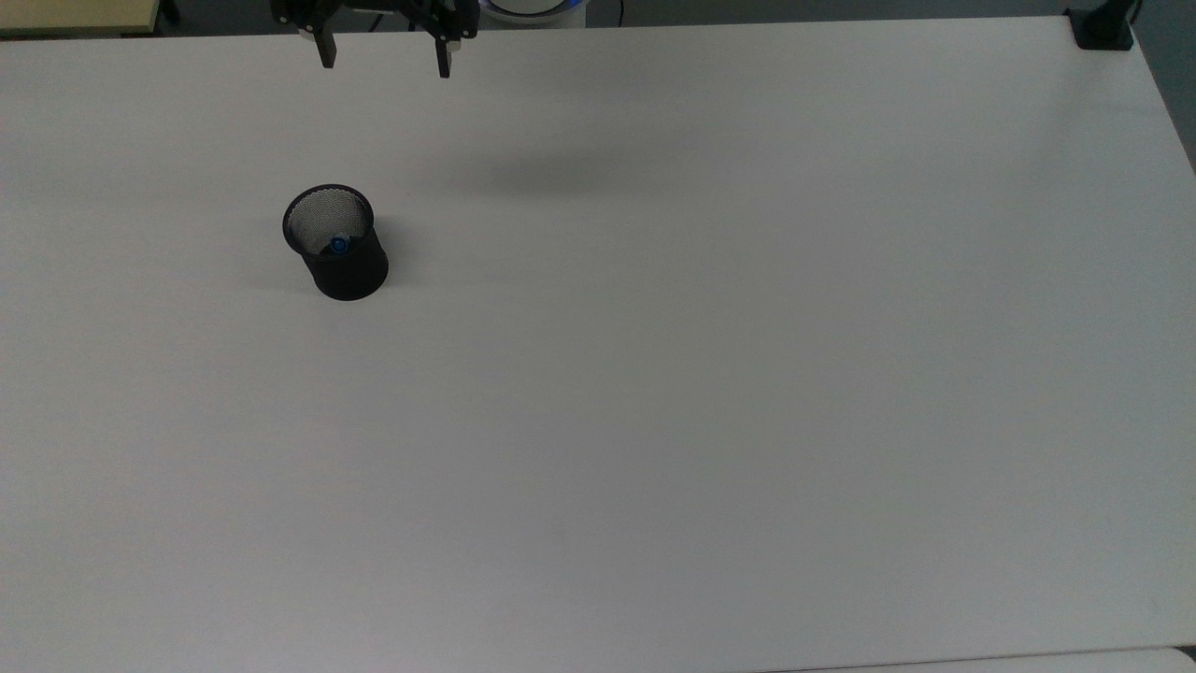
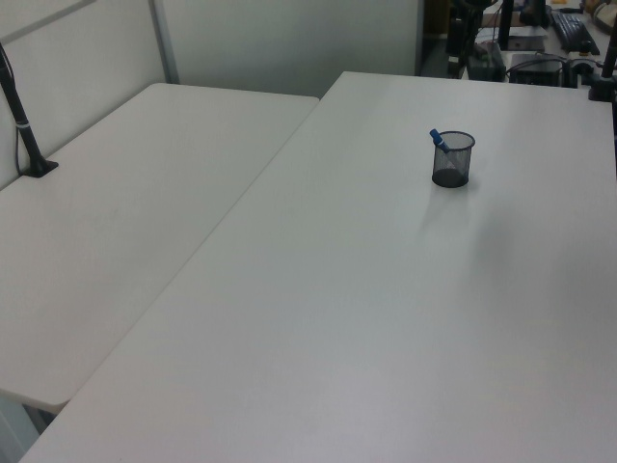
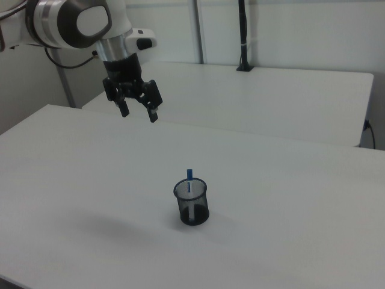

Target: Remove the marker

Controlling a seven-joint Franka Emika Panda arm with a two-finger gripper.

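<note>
Marker (image 3: 189, 180) standing inside black mesh cup (image 3: 192, 204), blue tip poking just above the rim; seen from the top view as a blue dot (image 1: 337, 245) against the cup's (image 1: 338, 245) inner wall, and in the left view leaning toward the left view's left (image 2: 440, 141) in the cup (image 2: 452, 160). Well below and to the right view's right of the gripper (image 3: 138, 113), with clear air between. Gripper (image 1: 385, 60) raised high above the white table (image 1: 710, 393), fingers spread wide apart, holding nothing. Second white table (image 2: 125, 212) butted alongside, a black post (image 2: 21, 121) clamped at its far edge.
</note>
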